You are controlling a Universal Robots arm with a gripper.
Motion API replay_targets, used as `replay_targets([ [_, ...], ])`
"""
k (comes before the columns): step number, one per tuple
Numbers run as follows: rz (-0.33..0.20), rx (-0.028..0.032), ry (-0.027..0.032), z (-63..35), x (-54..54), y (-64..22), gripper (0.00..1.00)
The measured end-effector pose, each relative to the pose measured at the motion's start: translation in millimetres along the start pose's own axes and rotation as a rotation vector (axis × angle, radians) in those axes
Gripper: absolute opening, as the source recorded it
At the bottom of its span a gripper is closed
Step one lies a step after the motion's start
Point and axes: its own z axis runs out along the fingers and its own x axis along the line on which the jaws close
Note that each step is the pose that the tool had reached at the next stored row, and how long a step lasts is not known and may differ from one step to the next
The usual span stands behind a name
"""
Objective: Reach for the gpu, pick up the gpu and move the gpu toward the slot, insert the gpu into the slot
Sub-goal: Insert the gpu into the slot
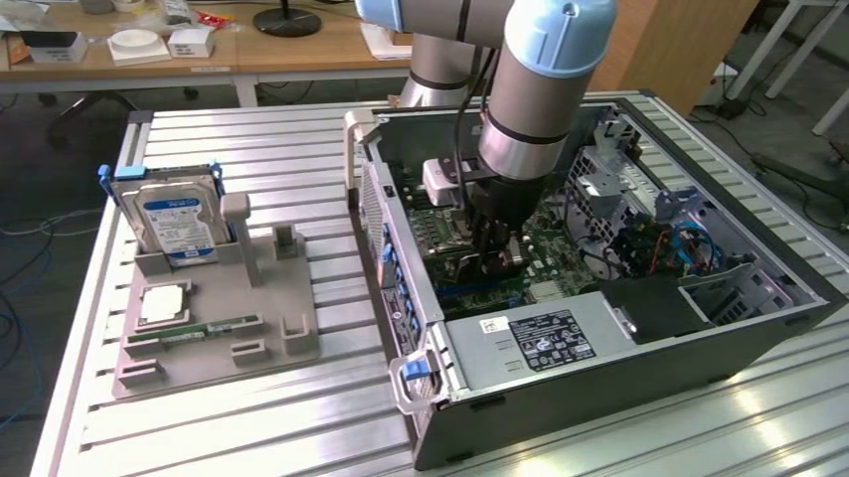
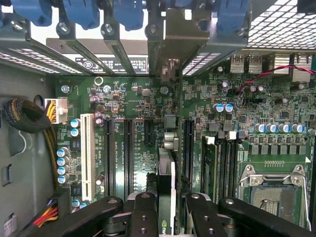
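My gripper (image 1: 496, 256) reaches down inside the open computer case (image 1: 743, 328), over the green motherboard (image 2: 148, 98). In the wrist view the gpu (image 2: 166, 165) stands edge-on between the black fingers (image 2: 143, 217), and the gripper (image 2: 166, 213) is shut on it. The card's silvery bracket (image 2: 170, 34) lines up with the rear openings of the case. The slot lies straight under the card and is mostly hidden by it. I cannot tell whether the card's edge sits in the slot or just above it.
Similar black connectors (image 2: 128, 158) and a white one (image 2: 87, 155) flank the card. The CPU socket (image 2: 274, 190), memory slots (image 2: 222, 168) and a cable bundle (image 2: 24, 116) lie nearby. Outside the case, a grey fixture (image 1: 219, 318) holds a hard drive (image 1: 179, 224) and a memory stick (image 1: 199, 328).
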Motion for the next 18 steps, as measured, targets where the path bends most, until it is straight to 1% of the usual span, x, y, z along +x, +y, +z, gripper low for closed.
replay_targets([
  [13, 0.000, 0.0000, -0.0001, 0.0, -0.1, -1.2, 0.27],
  [18, 0.000, 0.0000, 0.0001, 3.0, 0.0, -1.3, 0.27],
])
